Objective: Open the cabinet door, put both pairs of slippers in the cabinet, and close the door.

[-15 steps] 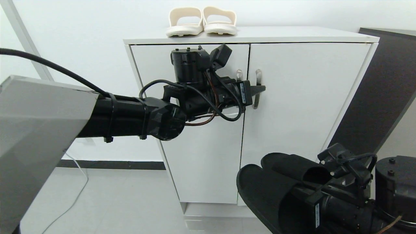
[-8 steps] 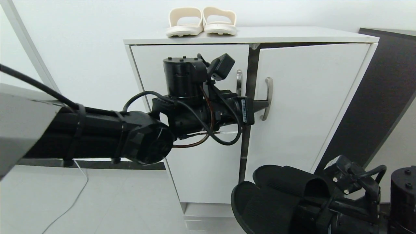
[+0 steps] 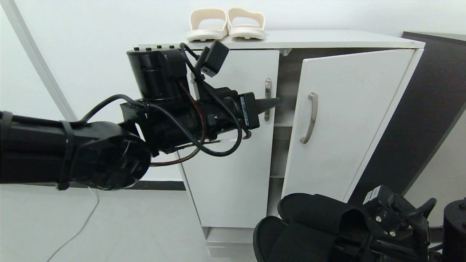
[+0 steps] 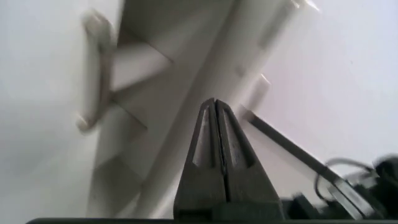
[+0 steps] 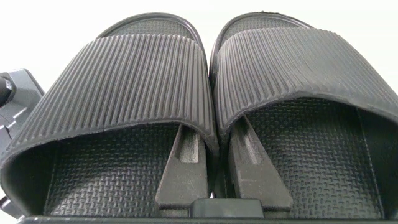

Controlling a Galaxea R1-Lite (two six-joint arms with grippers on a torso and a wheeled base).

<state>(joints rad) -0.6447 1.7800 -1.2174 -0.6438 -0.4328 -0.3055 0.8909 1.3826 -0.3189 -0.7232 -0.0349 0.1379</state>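
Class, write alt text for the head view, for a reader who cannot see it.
The cabinet's right door stands ajar, shelves visible in the gap, with the shut left gripper pointing at that gap. Low in front, the right gripper holds black slippers; cream slippers sit on the cabinet's top.

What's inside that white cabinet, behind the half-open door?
Through the gap, only dim shelf edges show, nothing visible on them. The open door and closed door hide the rest.
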